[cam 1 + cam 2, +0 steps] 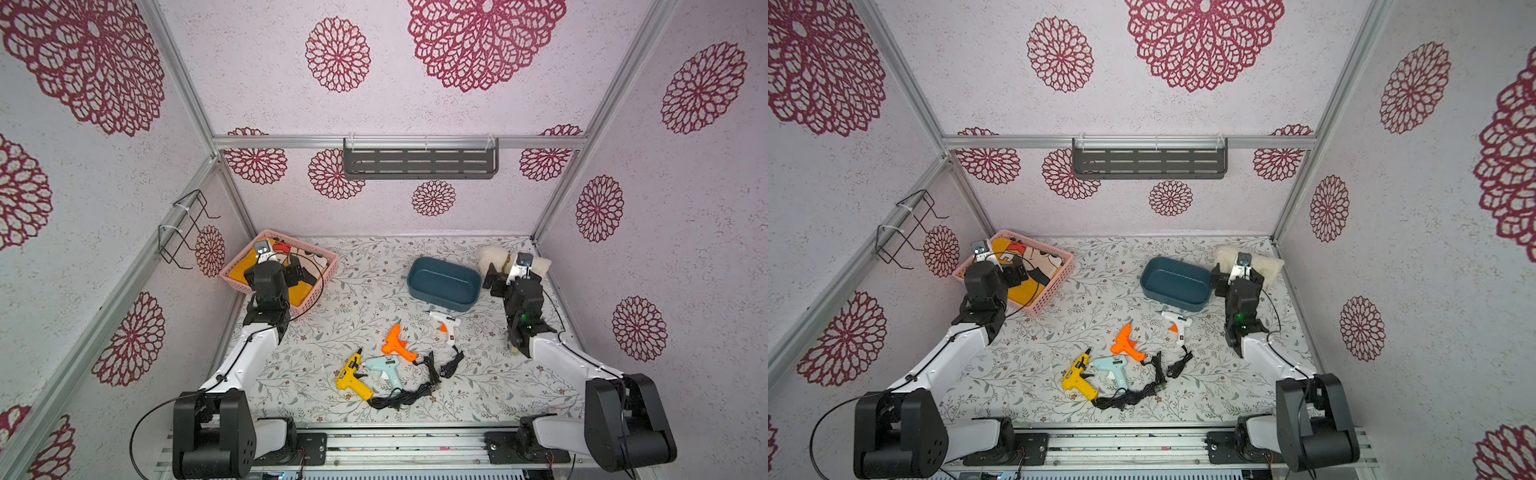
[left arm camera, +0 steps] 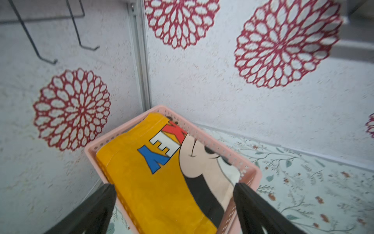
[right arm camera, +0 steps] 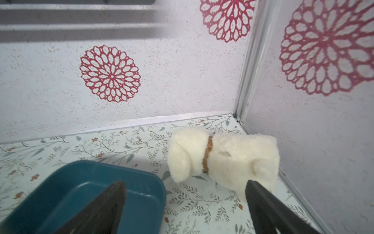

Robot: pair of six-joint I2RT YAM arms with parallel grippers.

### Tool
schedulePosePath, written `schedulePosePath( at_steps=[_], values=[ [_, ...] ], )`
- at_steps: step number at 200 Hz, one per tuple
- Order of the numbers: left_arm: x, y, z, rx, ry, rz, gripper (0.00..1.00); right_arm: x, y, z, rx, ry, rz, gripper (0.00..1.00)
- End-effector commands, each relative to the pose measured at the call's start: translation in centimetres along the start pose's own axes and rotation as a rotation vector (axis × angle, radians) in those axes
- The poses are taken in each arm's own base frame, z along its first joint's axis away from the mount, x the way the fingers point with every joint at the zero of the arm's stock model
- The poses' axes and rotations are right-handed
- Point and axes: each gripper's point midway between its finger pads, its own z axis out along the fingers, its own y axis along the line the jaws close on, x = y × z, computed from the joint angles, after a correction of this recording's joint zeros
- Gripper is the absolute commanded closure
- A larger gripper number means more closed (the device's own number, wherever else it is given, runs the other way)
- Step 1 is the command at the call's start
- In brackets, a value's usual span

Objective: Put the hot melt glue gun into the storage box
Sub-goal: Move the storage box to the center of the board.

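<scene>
Nothing has gone into the storage box (image 1: 442, 300) yet; it sits empty toward the back right of the counter (image 1: 365, 270). 4 glue guns lie in a loose cluster nearer the robot's base, between the 2 arms: a white glue gun (image 1: 444, 322), an orange glue gun (image 1: 397, 343), a light blue glue gun (image 1: 386, 368) and a yellow glue gun (image 1: 352, 374), their black cords (image 1: 415, 388) tangled together on the near side.

The left gripper (image 2: 174, 186) hangs over the pink basket (image 2: 90, 150) in the far left corner, jaws spread with nothing between them. The right gripper (image 3: 185, 183) hovers just beside the box's right end, next to a plush toy (image 3: 232, 156), also spread wide and empty.

What matters, I'd say, is that every gun lies back toward the base from both grippers. The white one is nearest the box and the right arm, its barrel running roughly along the box's near wall and its handle pointing toward the base. The right arm looks the natural pick for it, with the trailing cord a likely snag.
</scene>
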Motion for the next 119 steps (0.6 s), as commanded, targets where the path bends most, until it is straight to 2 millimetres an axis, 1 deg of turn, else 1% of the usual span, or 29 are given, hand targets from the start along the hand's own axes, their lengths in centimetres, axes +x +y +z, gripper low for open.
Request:
schedulePosePath(
  at_steps=[1,19,33,44,53,65,75,98,119],
  values=[
    [6.3,-1.3,-1.4,-0.006,0.306,0.133,0.02,6.5,1.4,0.5,-0.010,0.382,0.072,0.01],
    [6.4,-3.2,-1.6,0.028,0.337,0.137,0.01,7.5,3.9,0.6,-0.106,0.438,0.095,0.01],
    [6.7,-4.2,-1.5,0.031,0.373,0.117,0.01,9.0,4.8,1.1,-0.118,0.517,0.108,0.02],
    [7.3,-4.8,-1.3,0.034,0.416,0.097,0.02,10.4,5.2,1.5,-0.119,0.590,0.121,0.04],
    [7.7,-5.1,-1.0,0.027,0.451,0.083,0.03,11.2,5.7,1.8,-0.128,0.634,0.130,0.04],
    [8.5,-5.8,-0.8,0.036,0.505,0.080,0.05,12.3,5.9,2.1,-0.115,0.691,0.141,0.06],
    [9.1,-6.4,-0.7,0.041,0.537,0.088,0.06,12.8,5.9,2.3,-0.099,0.716,0.141,0.06],
    [9.4,-7.7,-0.8,0.063,0.557,0.112,0.06,13.4,5.4,3.0,-0.047,0.754,0.131,0.08],
    [9.5,-8.3,-1.0,0.073,0.559,0.124,0.06,14.3,4.7,3.7,0.001,0.786,0.118,0.10]
  ],
)
